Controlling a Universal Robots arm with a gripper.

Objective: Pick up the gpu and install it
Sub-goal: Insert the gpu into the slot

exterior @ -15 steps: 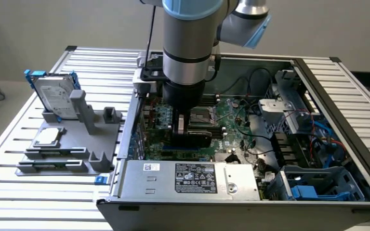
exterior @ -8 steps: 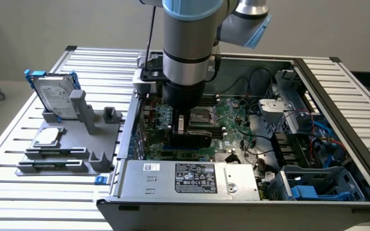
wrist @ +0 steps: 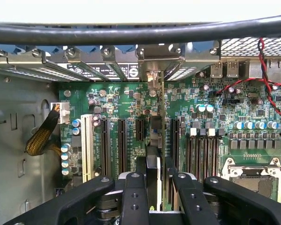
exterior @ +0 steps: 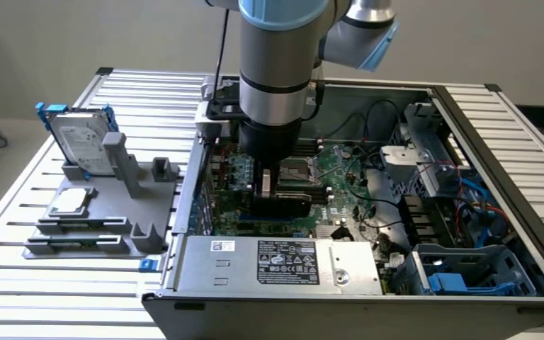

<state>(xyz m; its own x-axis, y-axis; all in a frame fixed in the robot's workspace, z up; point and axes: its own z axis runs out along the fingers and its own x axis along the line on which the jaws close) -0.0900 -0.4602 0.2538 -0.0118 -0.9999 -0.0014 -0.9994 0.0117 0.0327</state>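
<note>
exterior view: we saw a ribbed metal table carrying an open computer case, with a grey parts stand holding a hard drive beside the case. above the motherboard inside that case, the gripper had its fingers closed narrowly on the gpu, which stood edge-on, upright over the motherboard's expansion slots.
</note>
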